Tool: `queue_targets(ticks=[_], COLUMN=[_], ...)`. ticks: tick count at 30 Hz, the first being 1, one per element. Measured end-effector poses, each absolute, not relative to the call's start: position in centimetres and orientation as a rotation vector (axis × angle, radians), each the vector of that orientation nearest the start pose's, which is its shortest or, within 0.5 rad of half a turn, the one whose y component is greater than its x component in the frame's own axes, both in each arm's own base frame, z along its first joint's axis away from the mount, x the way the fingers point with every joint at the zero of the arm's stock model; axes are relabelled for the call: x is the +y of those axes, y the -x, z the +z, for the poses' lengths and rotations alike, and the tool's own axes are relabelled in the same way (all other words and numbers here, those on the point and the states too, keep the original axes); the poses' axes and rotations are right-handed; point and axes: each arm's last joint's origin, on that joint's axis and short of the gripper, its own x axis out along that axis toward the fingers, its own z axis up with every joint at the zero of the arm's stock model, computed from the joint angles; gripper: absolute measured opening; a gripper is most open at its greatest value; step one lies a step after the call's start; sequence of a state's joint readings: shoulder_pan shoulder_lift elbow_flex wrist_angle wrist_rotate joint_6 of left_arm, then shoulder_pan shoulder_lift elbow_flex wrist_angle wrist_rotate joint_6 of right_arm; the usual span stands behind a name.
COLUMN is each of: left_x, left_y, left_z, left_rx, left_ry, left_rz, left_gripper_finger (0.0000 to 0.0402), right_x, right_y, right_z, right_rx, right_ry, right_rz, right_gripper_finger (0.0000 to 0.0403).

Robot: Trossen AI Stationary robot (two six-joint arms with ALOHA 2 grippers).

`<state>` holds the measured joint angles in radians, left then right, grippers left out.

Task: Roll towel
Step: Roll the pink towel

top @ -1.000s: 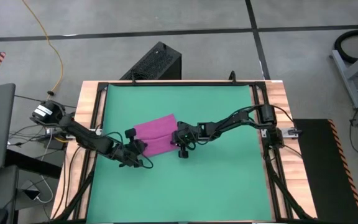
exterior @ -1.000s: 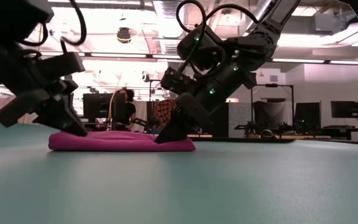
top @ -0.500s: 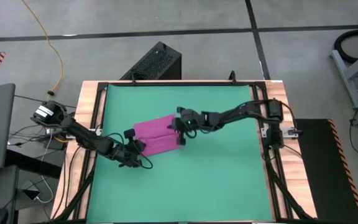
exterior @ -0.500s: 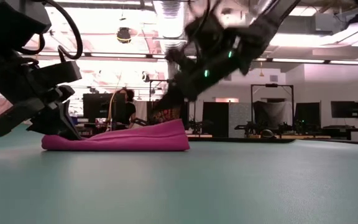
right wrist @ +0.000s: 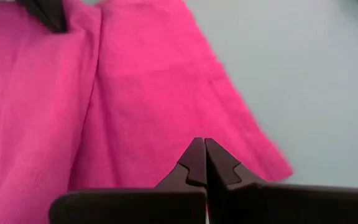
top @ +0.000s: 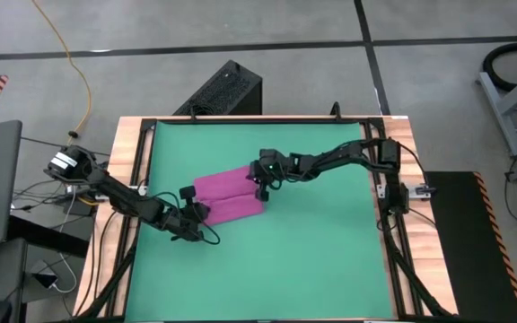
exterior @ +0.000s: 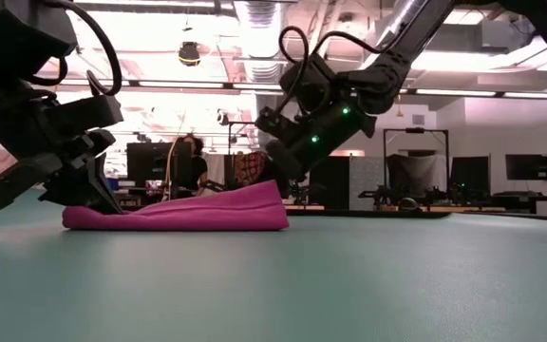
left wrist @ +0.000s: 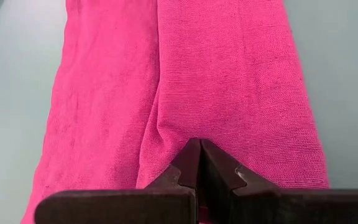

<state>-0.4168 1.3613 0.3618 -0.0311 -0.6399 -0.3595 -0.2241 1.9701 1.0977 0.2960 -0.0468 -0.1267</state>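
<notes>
A: So where's the towel sitting?

B: Folded lengthwise on the green mat of the worktop, between the two arms.

A: And the left claw?

B: Clenched on the towel's near-left end, fingertips pressed into the fabric at the fold.

A: The right claw?

B: Clenched too, raised just above the opposite end; whether it grips cloth, I cannot tell.

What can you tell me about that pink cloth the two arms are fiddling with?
The towel is a plain magenta-pink cloth of thin, finely woven fabric, folded into a flat strip with a long crease down its middle. It lies on the green mat, one end slightly raised. The shut left gripper pinches one end; the shut right gripper is at the opposite end.
</notes>
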Motion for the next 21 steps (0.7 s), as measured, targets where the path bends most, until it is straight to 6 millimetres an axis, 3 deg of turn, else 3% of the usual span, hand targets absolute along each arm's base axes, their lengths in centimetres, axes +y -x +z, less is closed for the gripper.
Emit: queue_targets(ticks=[11,21], left_x=[-6.4,-6.6], left_y=[-18.5,-18.9], left_z=[10.9,11.3], left_rx=[0.863,0.86], left_ry=[-0.214,-0.257], left_rz=[0.299,0.263], left_gripper_finger=[0.0,0.0], right_x=[-9.0,-6.0], right_y=[-40.0,-38.8], right_z=[11.2,11.4], right_rx=[0.671,0.866], right_ry=[-0.047,-0.104], right_rz=[-0.163,-0.305], right_gripper_finger=[0.0007,0.0006])
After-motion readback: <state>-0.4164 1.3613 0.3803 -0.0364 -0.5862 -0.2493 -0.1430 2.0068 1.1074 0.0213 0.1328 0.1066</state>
